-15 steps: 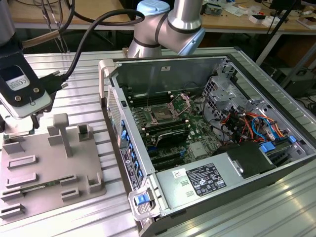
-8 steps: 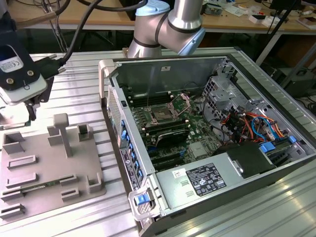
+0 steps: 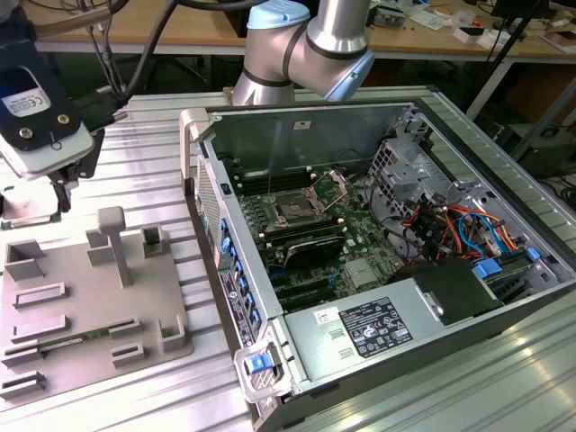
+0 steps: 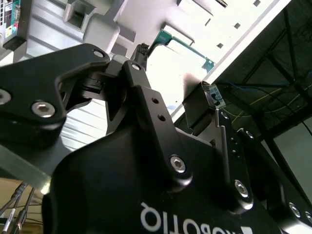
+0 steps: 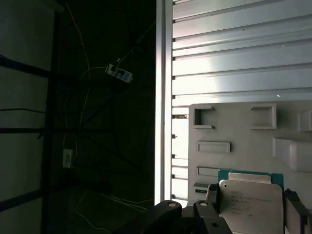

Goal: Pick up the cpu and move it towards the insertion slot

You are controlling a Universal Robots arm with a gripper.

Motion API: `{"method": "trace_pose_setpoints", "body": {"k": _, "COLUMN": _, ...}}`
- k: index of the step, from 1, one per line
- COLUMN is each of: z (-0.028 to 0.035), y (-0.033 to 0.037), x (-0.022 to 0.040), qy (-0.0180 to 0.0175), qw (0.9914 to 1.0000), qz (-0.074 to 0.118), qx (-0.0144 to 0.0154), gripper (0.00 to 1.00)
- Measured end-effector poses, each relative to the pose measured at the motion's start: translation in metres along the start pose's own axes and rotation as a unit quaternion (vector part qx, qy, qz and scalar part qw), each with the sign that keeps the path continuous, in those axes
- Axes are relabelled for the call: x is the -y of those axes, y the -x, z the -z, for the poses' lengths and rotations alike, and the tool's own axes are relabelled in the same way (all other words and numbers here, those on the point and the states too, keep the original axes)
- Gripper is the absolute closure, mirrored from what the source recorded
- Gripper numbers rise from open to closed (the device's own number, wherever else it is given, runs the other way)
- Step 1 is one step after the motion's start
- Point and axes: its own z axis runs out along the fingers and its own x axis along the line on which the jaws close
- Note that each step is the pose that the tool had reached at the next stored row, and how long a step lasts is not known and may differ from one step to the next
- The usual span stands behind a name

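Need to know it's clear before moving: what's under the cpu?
In the first wrist view, the grey tray with its rectangular recesses lies beneath the cpu. The part directly below is covered by the chip.

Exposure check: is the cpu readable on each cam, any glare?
First wrist view: cpu evenly lit, background past the slatted table near black. Second wrist view: its top blown out white. Exterior view: even light, glare streaks on that table.
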Motion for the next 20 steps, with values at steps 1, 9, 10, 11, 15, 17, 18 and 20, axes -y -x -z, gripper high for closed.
{"method": "trace_pose_setpoints", "body": {"k": 1, "z": 0.0001, "y": 0.0017, "x": 0.0, "qy": 0.0, "qw": 1.0, "qz": 0.0, "qx": 0.0, "gripper": 0.45}}
{"method": "trace_pose_setpoints", "body": {"k": 9, "z": 0.0007, "y": 0.0145, "x": 0.0001, "qy": 0.0, "qw": 1.0, "qz": 0.0, "qx": 0.0, "gripper": 0.45}}
{"method": "trace_pose_setpoints", "body": {"k": 10, "z": 0.0006, "y": 0.0148, "x": 0.0001, "qy": 0.0001, "qw": 1.0, "qz": 0.0, "qx": 0.0, "gripper": 0.45}}
{"method": "trace_pose_setpoints", "body": {"k": 11, "z": 0.0007, "y": 0.0149, "x": 0.0001, "qy": 0.0001, "qw": 1.0, "qz": 0.0, "qx": 0.0, "gripper": 0.45}}
{"method": "trace_pose_setpoints", "body": {"k": 15, "z": 0.0047, "y": 0.0156, "x": -0.0001, "qy": 0.0, "qw": 1.0, "qz": 0.0, "qx": 0.0, "gripper": 0.45}}
{"method": "trace_pose_setpoints", "body": {"k": 17, "z": 0.0075, "y": 0.0158, "x": -0.0003, "qy": 0.0, "qw": 1.0, "qz": 0.0, "qx": 0.0001, "gripper": 0.45}}
{"method": "trace_pose_setpoints", "body": {"k": 18, "z": 0.0076, "y": 0.0164, "x": -0.0003, "qy": 0.0001, "qw": 1.0, "qz": 0.0, "qx": 0.0001, "gripper": 0.45}}
{"method": "trace_pose_setpoints", "body": {"k": 20, "z": 0.0078, "y": 0.0193, "x": -0.0003, "qy": 0.0, "qw": 1.0, "qz": 0.0, "qx": 0.0001, "gripper": 0.45}}
